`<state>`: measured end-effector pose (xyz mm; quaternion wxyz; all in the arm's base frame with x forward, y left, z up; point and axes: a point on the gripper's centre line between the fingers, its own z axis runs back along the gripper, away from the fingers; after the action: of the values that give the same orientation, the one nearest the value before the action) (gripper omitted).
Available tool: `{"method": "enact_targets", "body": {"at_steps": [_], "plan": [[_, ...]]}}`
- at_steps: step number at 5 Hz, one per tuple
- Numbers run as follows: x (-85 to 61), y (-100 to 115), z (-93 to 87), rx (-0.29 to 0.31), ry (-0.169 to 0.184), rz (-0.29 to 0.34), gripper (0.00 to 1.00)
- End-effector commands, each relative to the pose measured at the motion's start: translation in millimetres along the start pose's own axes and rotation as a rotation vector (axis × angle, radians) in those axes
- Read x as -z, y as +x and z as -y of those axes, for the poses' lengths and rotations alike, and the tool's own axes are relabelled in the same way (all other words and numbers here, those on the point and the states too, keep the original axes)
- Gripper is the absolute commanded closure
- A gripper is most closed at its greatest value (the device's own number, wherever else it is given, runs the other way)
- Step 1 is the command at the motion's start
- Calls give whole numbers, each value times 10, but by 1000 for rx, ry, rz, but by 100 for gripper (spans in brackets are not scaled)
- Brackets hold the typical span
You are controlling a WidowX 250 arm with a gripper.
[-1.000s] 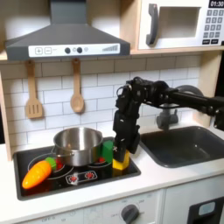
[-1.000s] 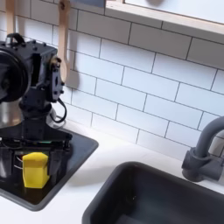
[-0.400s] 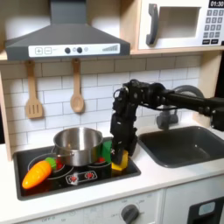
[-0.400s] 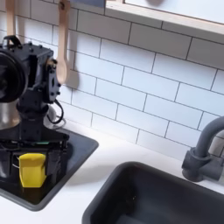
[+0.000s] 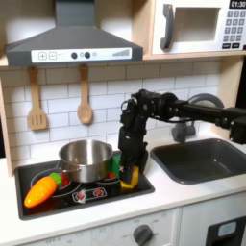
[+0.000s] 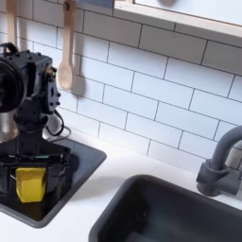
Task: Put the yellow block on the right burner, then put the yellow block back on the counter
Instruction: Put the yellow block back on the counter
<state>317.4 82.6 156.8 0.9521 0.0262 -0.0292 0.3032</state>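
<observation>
On the black hob (image 5: 82, 197) set in the off-white counter (image 6: 113, 180), the yellow block (image 6: 28, 184) is between the end effector's (image 6: 30, 178) fingers, at the hob's right side beside the steel pot (image 5: 85, 159).

Crowding the black hob panel (image 5: 91, 195) in the first exterior view: shiny round steel pot (image 5: 86, 159) at the back, orange toy carrot (image 5: 40, 191) toward the first exterior view's left, black gripper (image 5: 129, 176) open around the small bright-yellow plastic block (image 6: 28, 184). Leaving open off-white counter (image 6: 115, 180) between hob and dark grey sink (image 5: 207, 159).
</observation>
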Motion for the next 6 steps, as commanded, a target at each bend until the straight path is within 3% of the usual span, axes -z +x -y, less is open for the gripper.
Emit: {"method": "enact_targets", "body": {"at_steps": [1, 2, 3, 5, 6], "plan": [[46, 9, -25, -3, 0, -16, 0], [36, 15, -34, 0, -3, -11, 32], [42, 13, -27, 6, -2, -15, 100], [43, 2, -20, 2, -6, -13, 100], [-27, 9, -38, 19, -35, -2, 100]]}}
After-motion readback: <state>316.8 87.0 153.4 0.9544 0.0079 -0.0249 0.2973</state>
